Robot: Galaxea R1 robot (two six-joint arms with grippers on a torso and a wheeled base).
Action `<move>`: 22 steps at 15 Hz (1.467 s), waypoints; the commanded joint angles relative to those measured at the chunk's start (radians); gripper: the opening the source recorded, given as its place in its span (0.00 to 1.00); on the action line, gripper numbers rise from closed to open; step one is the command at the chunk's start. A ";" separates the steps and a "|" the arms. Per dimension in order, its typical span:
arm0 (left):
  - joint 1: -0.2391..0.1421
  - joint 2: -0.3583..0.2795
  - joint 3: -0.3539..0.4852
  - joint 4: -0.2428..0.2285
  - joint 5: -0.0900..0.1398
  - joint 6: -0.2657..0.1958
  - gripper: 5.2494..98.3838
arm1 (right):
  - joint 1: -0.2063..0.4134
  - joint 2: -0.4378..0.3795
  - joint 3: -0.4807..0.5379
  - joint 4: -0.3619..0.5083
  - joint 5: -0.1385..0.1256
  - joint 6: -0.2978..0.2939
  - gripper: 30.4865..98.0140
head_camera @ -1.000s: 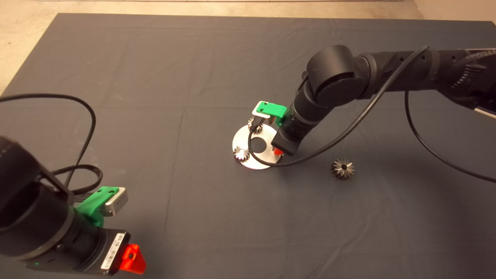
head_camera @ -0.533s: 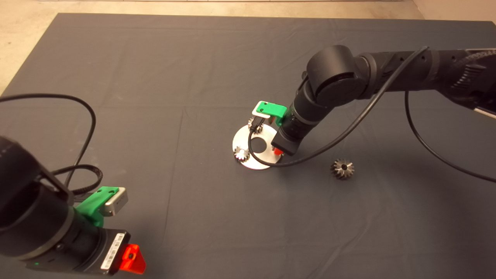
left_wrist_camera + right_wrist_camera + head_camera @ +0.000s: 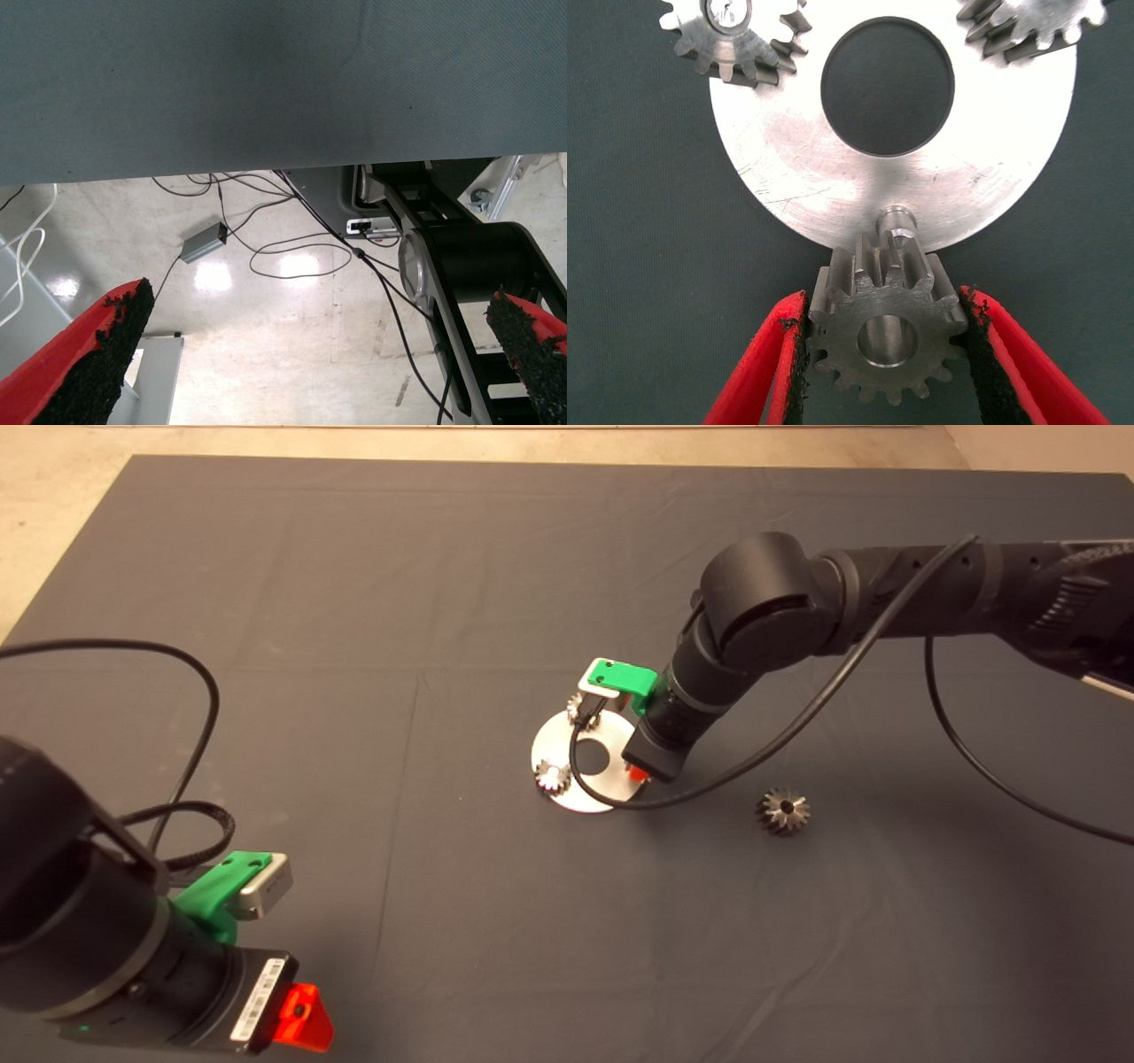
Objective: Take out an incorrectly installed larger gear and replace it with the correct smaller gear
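- The right gripper [image 3: 879, 354] pinches the smaller gear [image 3: 886, 332] between its two red fingers [image 3: 775, 354], the black pads pressed against the teeth on either side; its centre hole faces the wrist camera.
- Just beyond the held gear, the bare pin [image 3: 897, 220] stands on the near rim of the round metal plate [image 3: 833, 186]. In the right wrist view the pin shows at the gear's far edge, not through its hole, so the bore appears to sit short of the pin and perhaps tilted; the coming move likely turns on bringing hole and pin into one line before lowering.
- Farther on, two lighter small gears [image 3: 731, 31] [image 3: 1032, 22] sit on the plate's far rim, either side of its large central opening.
- In the head view the right gripper [image 3: 636, 772] hovers over the plate [image 3: 611, 797] at the middle of the frame, and the larger gear [image 3: 783, 811] lies on the mat [image 3: 354, 602] to the lower right of it, well apart, already off the plate.
- The left gripper [image 3: 301, 1019] waits at the lower left of the frame, far from the plate; its fingers are spread wide and hold nothing, and its wrist view shows the mat's edge, with floor, cables and part of the robot's mount below.
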 commanded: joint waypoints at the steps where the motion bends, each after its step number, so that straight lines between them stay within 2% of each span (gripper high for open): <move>1: -0.005 -0.004 0.016 -0.001 0.133 -0.011 0.99 | 0.014 -0.002 0.006 -0.031 0.000 -0.001 0.15; 2: -0.005 -0.004 0.016 -0.001 0.133 -0.011 0.99 | 0.009 -0.002 0.006 -0.040 -0.001 -0.001 0.15; 4: -0.005 -0.004 0.016 -0.001 0.133 -0.011 0.99 | 0.005 -0.002 0.006 -0.064 -0.027 -0.001 0.15; 5: -0.005 -0.004 0.016 -0.001 0.133 -0.011 0.99 | 0.005 -0.002 0.006 -0.071 -0.029 -0.001 0.15; 22: -0.005 -0.004 0.016 -0.001 0.133 -0.011 0.99 | 0.008 0.009 -0.011 -0.080 -0.012 -0.003 0.15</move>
